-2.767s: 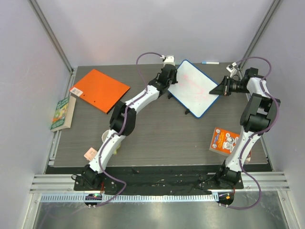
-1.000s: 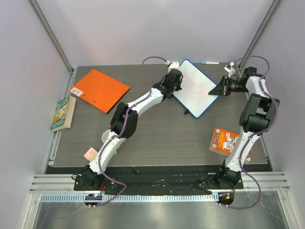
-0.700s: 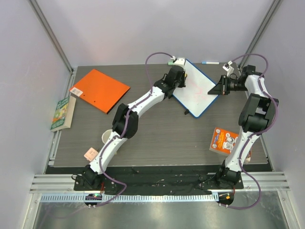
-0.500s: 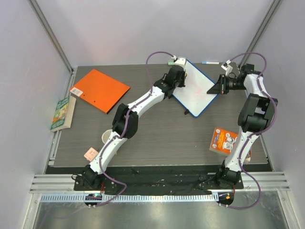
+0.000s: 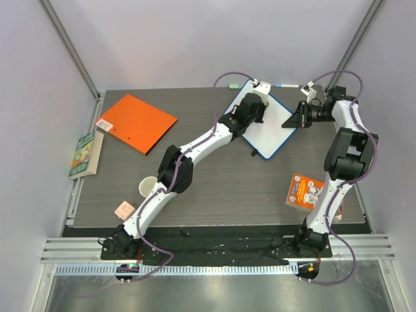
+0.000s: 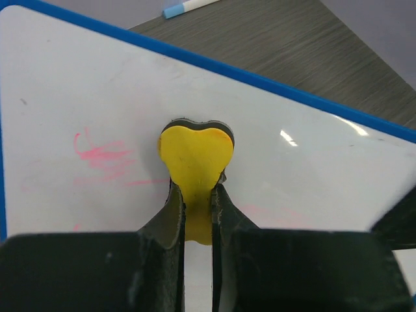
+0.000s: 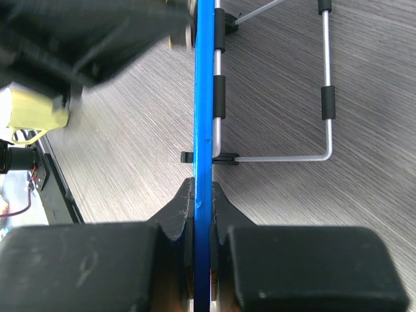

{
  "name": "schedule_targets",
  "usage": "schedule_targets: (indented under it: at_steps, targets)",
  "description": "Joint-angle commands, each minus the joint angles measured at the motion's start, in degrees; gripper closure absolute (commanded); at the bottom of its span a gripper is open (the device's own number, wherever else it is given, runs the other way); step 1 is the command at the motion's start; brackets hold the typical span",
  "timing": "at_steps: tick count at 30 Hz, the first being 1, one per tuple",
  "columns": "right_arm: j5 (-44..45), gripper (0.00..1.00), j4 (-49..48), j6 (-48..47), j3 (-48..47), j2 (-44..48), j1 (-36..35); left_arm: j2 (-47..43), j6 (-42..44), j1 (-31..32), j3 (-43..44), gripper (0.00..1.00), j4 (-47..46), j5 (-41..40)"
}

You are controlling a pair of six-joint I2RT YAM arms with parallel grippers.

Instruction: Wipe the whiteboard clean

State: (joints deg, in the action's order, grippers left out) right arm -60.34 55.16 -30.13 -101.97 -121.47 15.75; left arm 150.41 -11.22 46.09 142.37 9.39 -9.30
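Two grippers engaged: the right gripper [image 7: 205, 190] clamps the whiteboard [image 5: 276, 133] by its edge, far right on the table [image 5: 214, 188], evidently steadying it; the left gripper [image 6: 197, 195] pinches a yellow eraser [image 6: 195, 149] flat against its face, beside faint red marks [image 6: 104, 153]

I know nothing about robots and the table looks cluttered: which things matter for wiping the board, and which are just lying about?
In the job: whiteboard; yellow eraser pinched in the left tool; right tool clamped on the board's blue rim.

Lying about: orange folder, green book, cup, small card, booklet, marker.
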Motion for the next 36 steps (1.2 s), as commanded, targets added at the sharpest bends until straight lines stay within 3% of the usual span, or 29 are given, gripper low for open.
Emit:
schedule_targets:
  at_steps: [1,10,24,29,36]
  targets:
    - [14.5,0.98,3.6,-12.6,2.7,-2.1,-7.1,2.1,0.2,2.3,2.6,1.00,-3.1,-1.3]
    - [15.7,0.99,5.0,-14.3,2.8,-2.1,-8.0,3.8,-10.3,-4.9,1.2,1.00,-4.3,-4.2]
    - [17.1,0.98,7.2,-16.1,1.8,-3.2,-8.3,6.3,-13.0,-8.0,2.6,1.00,-9.2,-2.6]
    - [17.6,0.99,7.3,-16.4,1.8,-3.1,-8.3,4.1,-10.7,-4.7,-2.3,1.00,-11.0,4.4]
    - [17.5,0.99,7.4,-16.5,1.6,-3.0,-8.3,1.8,-3.5,3.6,-5.5,1.00,-8.1,7.1]
